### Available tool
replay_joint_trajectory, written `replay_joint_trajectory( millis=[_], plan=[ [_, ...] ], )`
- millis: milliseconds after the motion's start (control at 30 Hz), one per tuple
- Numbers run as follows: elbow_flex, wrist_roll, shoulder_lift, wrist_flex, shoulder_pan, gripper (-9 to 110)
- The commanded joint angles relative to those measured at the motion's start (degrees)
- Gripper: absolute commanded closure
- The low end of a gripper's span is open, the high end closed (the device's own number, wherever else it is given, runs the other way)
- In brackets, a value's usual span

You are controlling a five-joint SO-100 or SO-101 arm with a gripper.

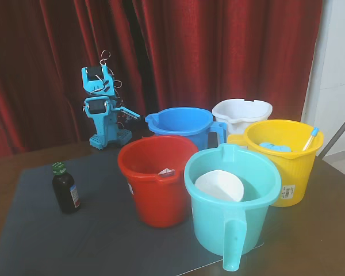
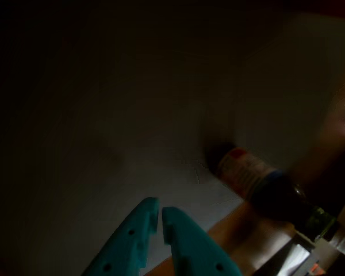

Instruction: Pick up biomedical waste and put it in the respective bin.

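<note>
Rigid, breakable dark brown glass medicine bottle (image 1: 65,190) with green screw cap, upright on the grey mat, well apart from the folded teal gripper (image 2: 160,211) with nearly closed, empty jaws; best grasped around its labelled body.

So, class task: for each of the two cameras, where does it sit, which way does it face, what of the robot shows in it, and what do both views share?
Fixed view: stands in front of the table, raised, looking across the grey mat and five buckets toward the red curtain; the whole folded blue arm shows at the back.
Wrist view: rides on the arm, looking down at the dim mat; only the pincer shows, its tips nearly touching, holding nothing.
Shared: the medicine bottle and the mat.
</note>
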Motion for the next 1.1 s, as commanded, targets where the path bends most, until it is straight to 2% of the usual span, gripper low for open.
replay_joint_trajectory(
  millis=[0,133,233,367,467,533,767,933,1067],
  plan=[
    [-0.97,-0.26,0.26,-1.93,0.09,102],
    [-5.1,-0.18,0.26,-9.14,0.35,102],
    [-8.79,-1.85,0.26,-9.32,1.49,102],
    [-17.58,-8.0,0.18,-2.64,5.89,102],
    [-26.1,-8.53,-2.72,5.01,7.56,102],
    [-35.51,-8.53,-10.63,10.81,8.17,102],
    [-57.13,-8.61,-36.21,19.95,8.17,101],
    [-67.76,-7.82,-55.37,21.45,8.17,86],
    [-71.89,-7.82,-64.34,20.57,8.17,82]
  ],
)
